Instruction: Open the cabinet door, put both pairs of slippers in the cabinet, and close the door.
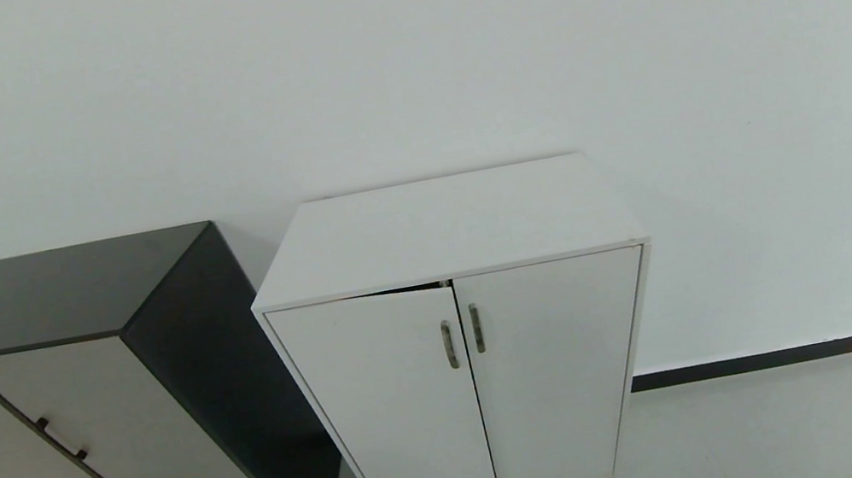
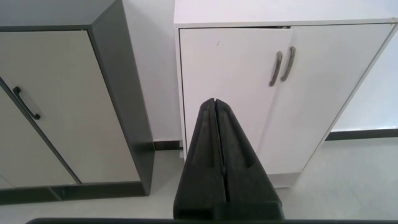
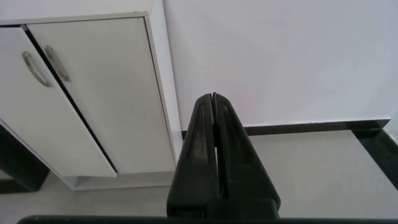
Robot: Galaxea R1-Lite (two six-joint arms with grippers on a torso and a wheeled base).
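Left tool (image 2: 214, 106), pressed together, faces the ajar door (image 2: 230, 68) of the cabinet (image 2: 280, 11) straight ahead; unspread, it may skid off the slim handle (image 2: 275, 68) (nudging the door shut). Right tool (image 3: 213, 102), also pressed together, has the closed door (image 3: 106, 93) ahead and aside.

You're looking at your left gripper (image 2: 214, 101) now: matte black, two long fingers (image 2: 202, 149) tapering to a blunt tip, with a thin seam running between them. Your right gripper (image 3: 213, 96) matches it, the same black wedge, broad at the base, with a dark bar across it there.
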